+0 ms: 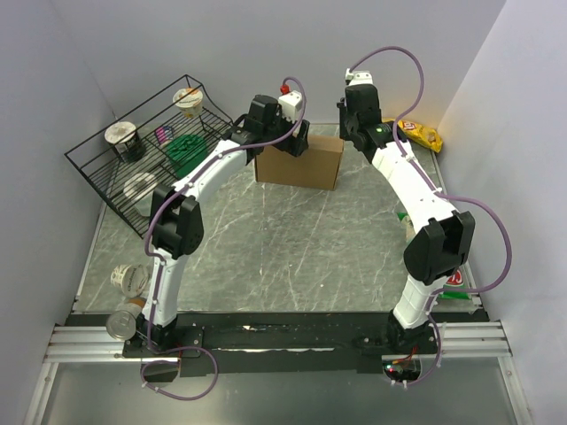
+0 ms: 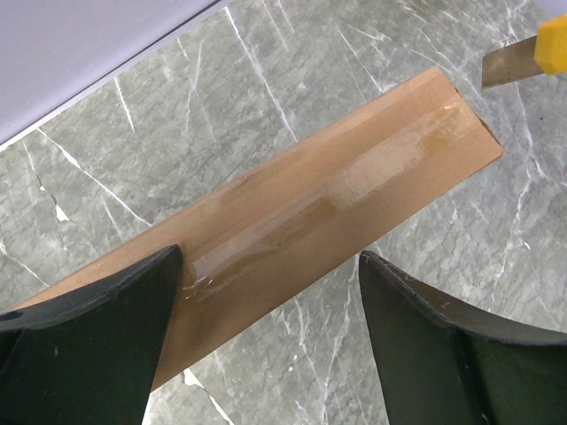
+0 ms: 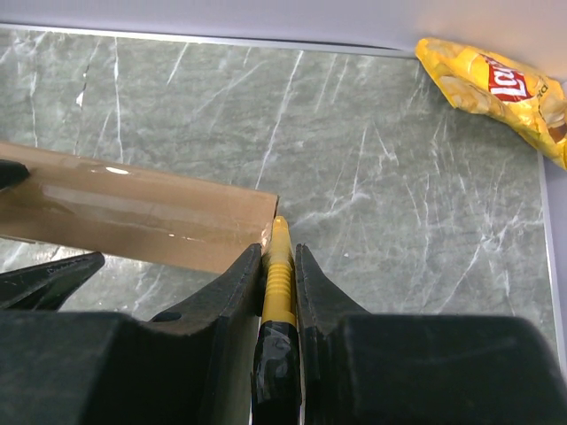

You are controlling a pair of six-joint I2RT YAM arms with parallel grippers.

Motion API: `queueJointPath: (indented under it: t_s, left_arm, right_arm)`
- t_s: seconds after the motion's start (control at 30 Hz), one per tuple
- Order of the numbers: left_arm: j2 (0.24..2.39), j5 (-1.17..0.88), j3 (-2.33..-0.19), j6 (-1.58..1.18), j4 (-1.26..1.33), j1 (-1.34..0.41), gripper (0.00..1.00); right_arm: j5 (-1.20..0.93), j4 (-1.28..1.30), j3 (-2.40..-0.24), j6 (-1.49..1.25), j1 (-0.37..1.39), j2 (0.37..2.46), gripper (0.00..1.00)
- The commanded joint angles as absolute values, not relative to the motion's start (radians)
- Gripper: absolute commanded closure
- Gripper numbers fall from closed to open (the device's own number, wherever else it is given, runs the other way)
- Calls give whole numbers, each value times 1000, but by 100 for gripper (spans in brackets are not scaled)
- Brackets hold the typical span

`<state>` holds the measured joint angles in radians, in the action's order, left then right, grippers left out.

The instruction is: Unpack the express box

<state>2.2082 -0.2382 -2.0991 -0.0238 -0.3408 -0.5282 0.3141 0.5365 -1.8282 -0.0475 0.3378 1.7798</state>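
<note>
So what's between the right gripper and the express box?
A yellow-handled knife, clamped in the right gripper, its tip close to the end of the express box. The right wrist view shows this best.

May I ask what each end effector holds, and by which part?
Right end effector: yellow knife, by its handle. Left end effector: nothing, open over the express box.

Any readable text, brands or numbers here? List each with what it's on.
"Lay", red logo, end cut off: on the yellow chip bag.
The express box: no print.
The yellow knife: none.
The cups and the green packet: too small to read.
</note>
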Motion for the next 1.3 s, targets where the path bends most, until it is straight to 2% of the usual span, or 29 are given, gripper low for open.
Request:
queueJointPath:
  t_s: [0.0,1.27]
  left_arm:
    - [2286,-262,-2083,-80,-499,-529,13]
    - [2307,-285,-2092,-89,-495,-514,12]
  right_arm:
    - [331,488,-1879,-63,341,1775,100]
    - [351,446,-1908,-25,344,1825,100]
